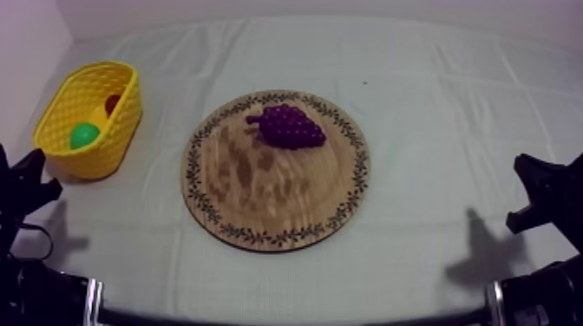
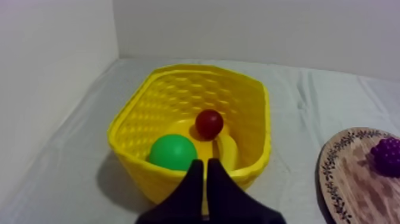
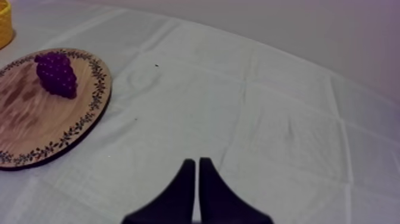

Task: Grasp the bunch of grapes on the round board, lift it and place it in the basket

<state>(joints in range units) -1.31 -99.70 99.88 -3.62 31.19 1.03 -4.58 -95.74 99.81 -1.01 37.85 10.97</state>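
- The left gripper [image 2: 202, 164] has its two black fingers pressed together into a narrow wedge, with nothing between them. It is raised at its own side of the table, just in front of the yellow basket [image 1: 120, 128].
- The right gripper [image 3: 196, 161] is closed on nothing in the same way, over bare cloth and well apart from the wooden board [image 1: 260, 195].
- Progress, as I judge it: no step is done yet. The bunch of grapes [image 1: 289, 127] lies on the board with no gripper near it, so the reach, the grasp, the lift, the carry and the release are all left.
- The grapes are dark purple, a knobbly cluster of small round beads. One end is broad, the other narrows, and a short stem shows (moulded plastic, I would guess). The bunch lies on its side on the far part of the board, near the rim.
- The board is round and flat, with streaky brown wood grain and a dark leaf pattern around the rim.
- The basket is bright yellow with a honeycomb lattice wall and an open top. Inside it lie a small red fruit [image 1: 112, 104] and a green round fruit [image 1: 84, 135], both smooth.
- The cloth [image 1: 434, 130] is grey-white and soft, with fold creases.
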